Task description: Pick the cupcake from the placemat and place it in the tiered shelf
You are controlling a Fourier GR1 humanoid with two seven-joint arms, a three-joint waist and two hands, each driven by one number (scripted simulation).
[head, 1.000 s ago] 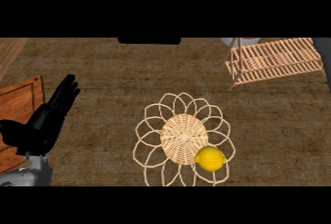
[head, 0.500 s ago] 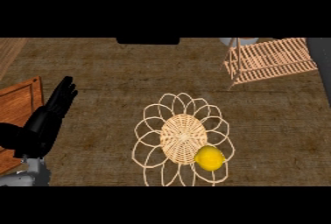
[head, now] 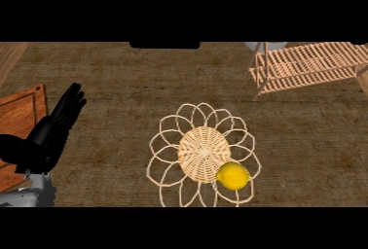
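A round yellow cupcake [head: 233,176] sits on the lower right part of a woven flower-shaped placemat [head: 204,154] in the middle of the counter. The wooden slatted tiered shelf [head: 310,66] stands at the upper right. My left hand [head: 49,135] rests at the left edge, black fingers straight and pointing up, well left of the placemat and holding nothing. My right hand does not show in the head view.
A brown wooden board [head: 17,131] lies at the left edge, partly under my left hand. A dark object [head: 164,44] sits at the counter's far edge, and a pale round shape [head: 254,46] shows behind the shelf.
The view has barely shifted; my left hand sits in about the same place. The cupcake and placemat have not moved.
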